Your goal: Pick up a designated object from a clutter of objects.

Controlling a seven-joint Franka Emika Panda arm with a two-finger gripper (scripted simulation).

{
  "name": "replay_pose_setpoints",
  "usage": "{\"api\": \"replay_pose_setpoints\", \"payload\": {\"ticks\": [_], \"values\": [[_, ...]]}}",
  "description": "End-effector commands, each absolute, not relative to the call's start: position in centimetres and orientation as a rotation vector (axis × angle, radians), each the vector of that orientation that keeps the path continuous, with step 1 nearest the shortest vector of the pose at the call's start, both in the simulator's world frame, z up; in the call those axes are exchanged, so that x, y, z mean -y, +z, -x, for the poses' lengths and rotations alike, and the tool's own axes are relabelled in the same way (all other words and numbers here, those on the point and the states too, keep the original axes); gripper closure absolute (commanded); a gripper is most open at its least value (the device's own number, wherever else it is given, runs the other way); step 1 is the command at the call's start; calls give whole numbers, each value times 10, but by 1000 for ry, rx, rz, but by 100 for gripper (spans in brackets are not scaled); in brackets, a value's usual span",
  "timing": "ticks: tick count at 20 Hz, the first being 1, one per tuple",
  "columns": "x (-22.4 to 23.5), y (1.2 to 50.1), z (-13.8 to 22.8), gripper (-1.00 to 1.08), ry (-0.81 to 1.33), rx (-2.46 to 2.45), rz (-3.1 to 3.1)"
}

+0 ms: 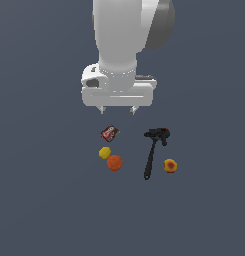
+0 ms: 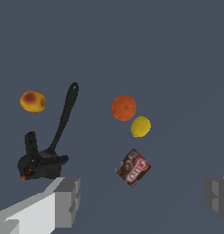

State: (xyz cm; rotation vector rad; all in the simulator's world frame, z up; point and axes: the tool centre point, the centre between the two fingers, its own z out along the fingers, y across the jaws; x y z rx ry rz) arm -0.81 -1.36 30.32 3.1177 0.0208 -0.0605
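Note:
The yellow-orange fruit with a red blotch lies on the dark floor at the exterior view's right, just right of the black spatula. It also shows in the wrist view, beyond the spatula. My gripper hangs open and empty above the clutter, behind the red-labelled packet and well away from the fruit. Its fingers stand wide apart in the wrist view. The yellow lemon and orange ball lie close together in front of the packet.
In the wrist view the packet lies between the fingers' line and the lemon, with the orange ball beyond it. The spatula handle lies between the ball and the fruit. The floor is plain dark grey.

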Motion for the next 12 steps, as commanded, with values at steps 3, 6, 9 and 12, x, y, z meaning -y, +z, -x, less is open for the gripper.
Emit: {"api": "replay_pose_setpoints", "payload": {"ticks": [3,6,9,12], "values": [[15,302,8,-92,-63,-23,-3116],[22,295,8,-92,-75,-31,-3107],[28,290,8,-92,-87,-39,-3099],[29,290,8,-92,-88,-40,-3098]]}}
